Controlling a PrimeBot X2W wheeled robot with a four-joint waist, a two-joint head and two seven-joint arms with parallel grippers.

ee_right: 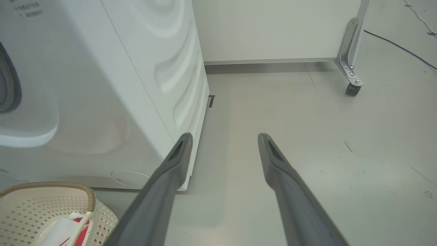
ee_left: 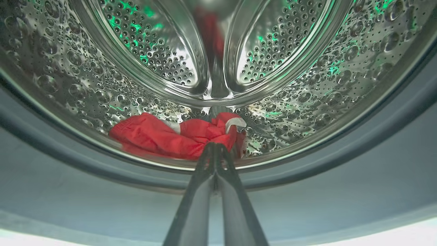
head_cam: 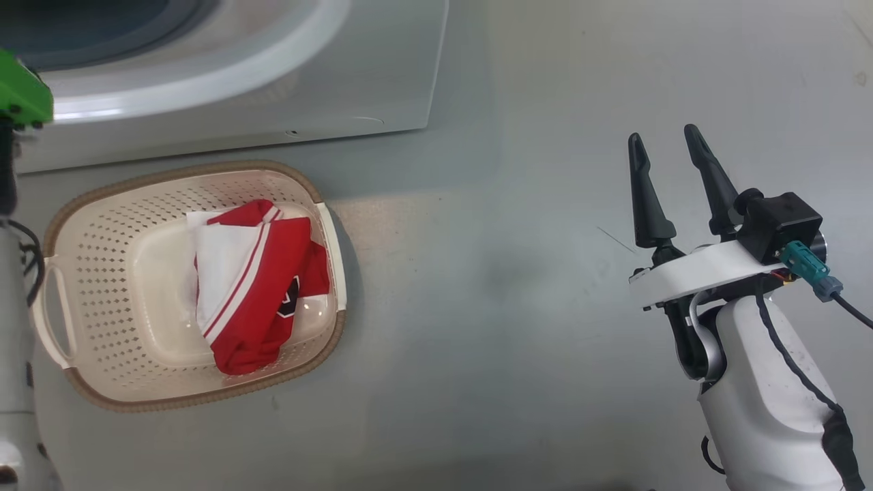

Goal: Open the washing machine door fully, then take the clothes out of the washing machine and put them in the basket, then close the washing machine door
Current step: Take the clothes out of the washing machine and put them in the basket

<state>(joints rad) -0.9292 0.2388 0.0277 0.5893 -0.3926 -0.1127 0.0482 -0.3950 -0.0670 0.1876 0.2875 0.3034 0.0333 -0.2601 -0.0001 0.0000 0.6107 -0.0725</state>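
Seen from the left wrist, my left gripper (ee_left: 214,145) reaches into the steel drum (ee_left: 300,109) of the washing machine (head_cam: 273,88). It is shut, with its tips pressed into the front edge of the red clothes (ee_left: 160,136) lying at the drum's bottom. Another red and white garment (head_cam: 266,286) lies in the cream basket (head_cam: 170,172) on the floor in front of the machine. My right gripper (head_cam: 663,135) hangs open and holds nothing, over bare floor well to the right of the basket. The washing machine door is out of view.
The grey gasket (ee_left: 102,177) rings the drum mouth around my left fingers. My left arm (head_cam: 13,286) with a green part (head_cam: 24,92) stands beside the basket's left handle. A white panel on a caster (ee_right: 351,89) and a cable (ee_right: 392,42) lie beyond the machine's side.
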